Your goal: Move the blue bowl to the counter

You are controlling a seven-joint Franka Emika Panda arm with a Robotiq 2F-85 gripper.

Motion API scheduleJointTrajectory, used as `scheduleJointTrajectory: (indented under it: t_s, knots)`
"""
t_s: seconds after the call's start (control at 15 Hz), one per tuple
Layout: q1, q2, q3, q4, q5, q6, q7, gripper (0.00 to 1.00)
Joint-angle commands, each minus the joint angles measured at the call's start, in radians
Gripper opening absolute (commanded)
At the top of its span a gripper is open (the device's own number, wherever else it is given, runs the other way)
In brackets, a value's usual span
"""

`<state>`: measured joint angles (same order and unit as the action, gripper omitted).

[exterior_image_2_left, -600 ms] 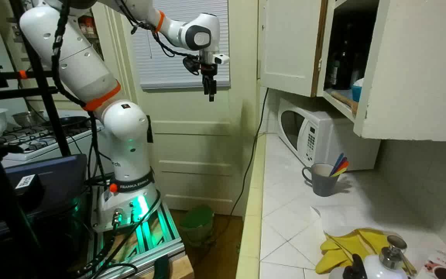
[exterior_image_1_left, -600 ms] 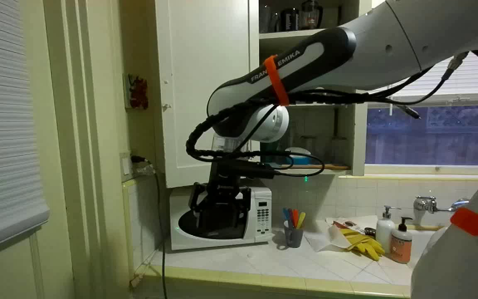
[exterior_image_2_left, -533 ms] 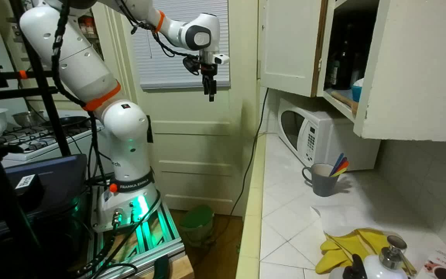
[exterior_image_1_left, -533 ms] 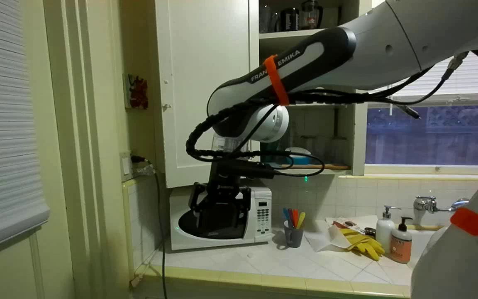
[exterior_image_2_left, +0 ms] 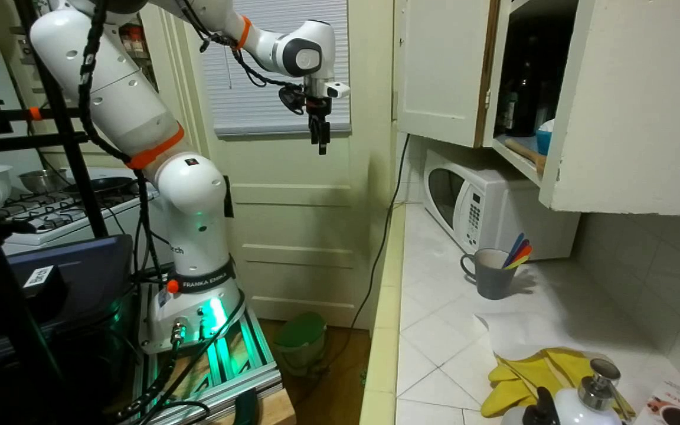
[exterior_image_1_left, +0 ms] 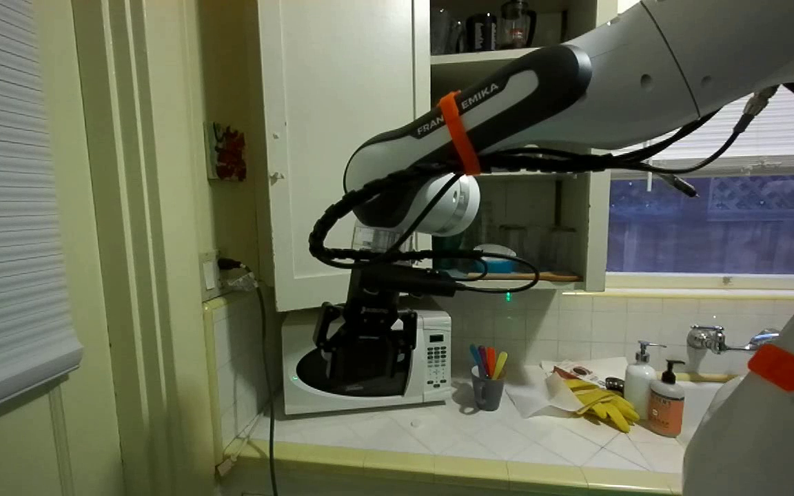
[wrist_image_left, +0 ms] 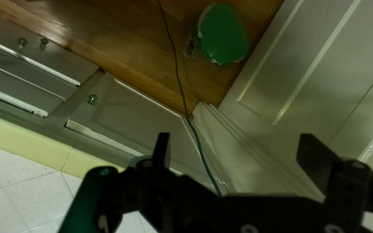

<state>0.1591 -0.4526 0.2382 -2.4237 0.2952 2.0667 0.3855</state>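
The blue bowl (exterior_image_1_left: 497,265) sits on the lowest shelf of the open upper cabinet, with something white in or on it. In an exterior view only its edge (exterior_image_2_left: 543,141) shows past the cabinet side. The white tiled counter (exterior_image_1_left: 431,437) with a yellow edge runs below the cabinet; it also shows in the wrist view (wrist_image_left: 34,197). My gripper (exterior_image_1_left: 364,368) hangs pointing down, in front of the microwave in that picture. In an exterior view the gripper (exterior_image_2_left: 320,147) is well apart from counter and cabinet. In the wrist view the fingers (wrist_image_left: 233,152) are wide apart with nothing between them.
A white microwave (exterior_image_2_left: 493,195) stands under the open cabinet door (exterior_image_1_left: 342,151). A grey mug (exterior_image_2_left: 493,277) with coloured utensils, yellow gloves (exterior_image_2_left: 535,378) and soap bottles (exterior_image_1_left: 666,403) are on the counter. A wooden item (exterior_image_2_left: 526,153) lies at the shelf's front. A cable (wrist_image_left: 176,64) hangs by the counter's end.
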Motion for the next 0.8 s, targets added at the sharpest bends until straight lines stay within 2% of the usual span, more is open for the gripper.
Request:
scheduleJointTrajectory:
  t_s: [0.0,0.27,0.4,0.73]
  knots:
    - [0.002,0.0,-0.002,0.002,-0.001,-0.002,0.001,1.0]
    - [0.002,0.0,-0.002,0.002,-0.001,-0.002,0.001,1.0]
    - [-0.033,0.015,0.008,0.022,0.017,0.044,0.133,1.0]
    - [-0.119,0.013,-0.014,0.052,-0.017,0.11,0.297,1.0]
